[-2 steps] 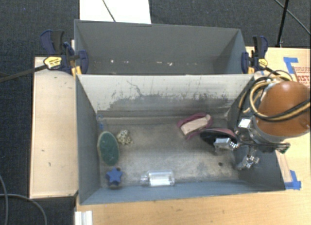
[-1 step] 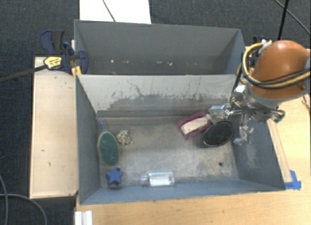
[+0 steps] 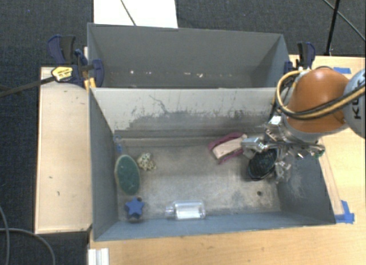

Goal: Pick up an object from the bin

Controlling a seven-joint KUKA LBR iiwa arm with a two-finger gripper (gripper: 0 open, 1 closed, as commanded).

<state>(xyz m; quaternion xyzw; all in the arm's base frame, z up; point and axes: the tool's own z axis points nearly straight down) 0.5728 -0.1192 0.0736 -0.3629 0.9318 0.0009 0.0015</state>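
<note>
- Gripper (image 3: 269, 156) sits low at the right end of the grey bin (image 3: 189, 109), just over a black rounded object (image 3: 261, 166); I cannot tell whether it is released or clenched.
- Pink curved piece (image 3: 225, 145) lies just beside it, toward the bin's middle.
- Risk: a grip here may snag the pink piece too, or the smooth black object may slip out when lifted.

Single arm (image 3: 357, 101) came in from right, wrist bent downward. Orange cover (image 3: 317, 101) capped wrist; yellow and black cables (image 3: 281, 89) looped around it. Gripper (image 3: 269, 156) hung below cover, angled down-left.
</note>
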